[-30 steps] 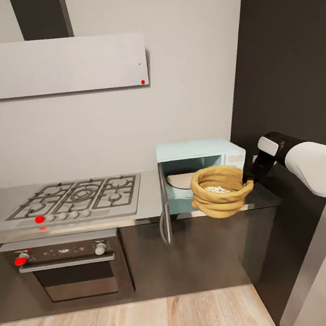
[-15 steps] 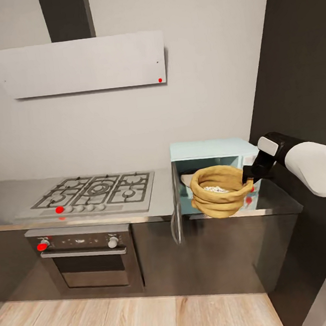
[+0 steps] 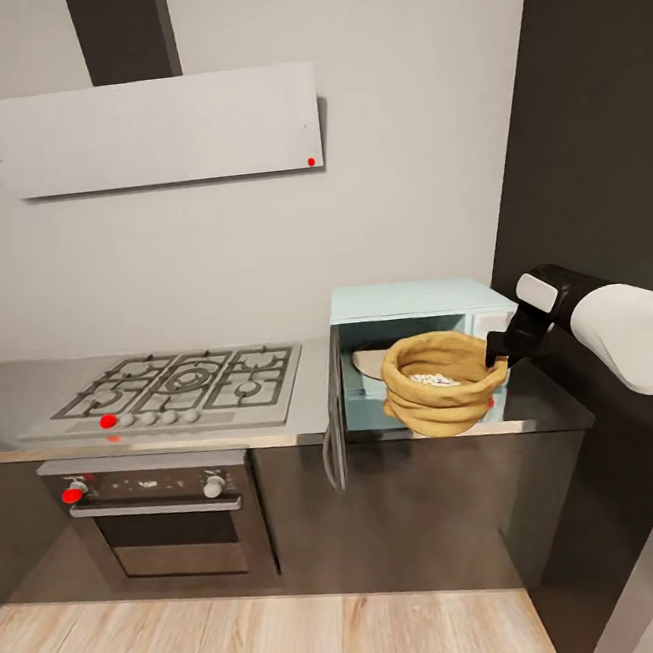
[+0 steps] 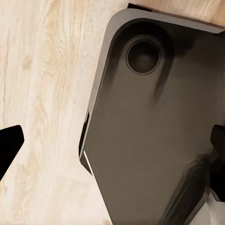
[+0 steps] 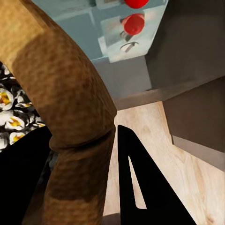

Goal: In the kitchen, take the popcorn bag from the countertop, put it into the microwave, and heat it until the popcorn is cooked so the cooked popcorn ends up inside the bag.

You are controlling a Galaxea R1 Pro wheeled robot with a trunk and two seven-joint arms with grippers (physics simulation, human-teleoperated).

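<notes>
The popcorn bag, a tan crumpled sack with pale kernels inside, hangs in the air in front of the open microwave. My right gripper is shut on the bag's right rim. In the right wrist view the bag's rolled rim is pinched in the right gripper, whose black fingers close on it, and the microwave's red knobs lie beyond. The microwave door swings open to the left. The glossy grey countertop carries the microwave. My left gripper is open above the floor.
A steel gas hob sits left of the microwave, with a built-in oven under it and a hood above. A tall dark cabinet stands at the right. The left wrist view shows my dark base over the wood floor.
The whole view has shifted, so the camera moved. The bag stays in my right gripper and now hangs more squarely before the microwave's opening.
</notes>
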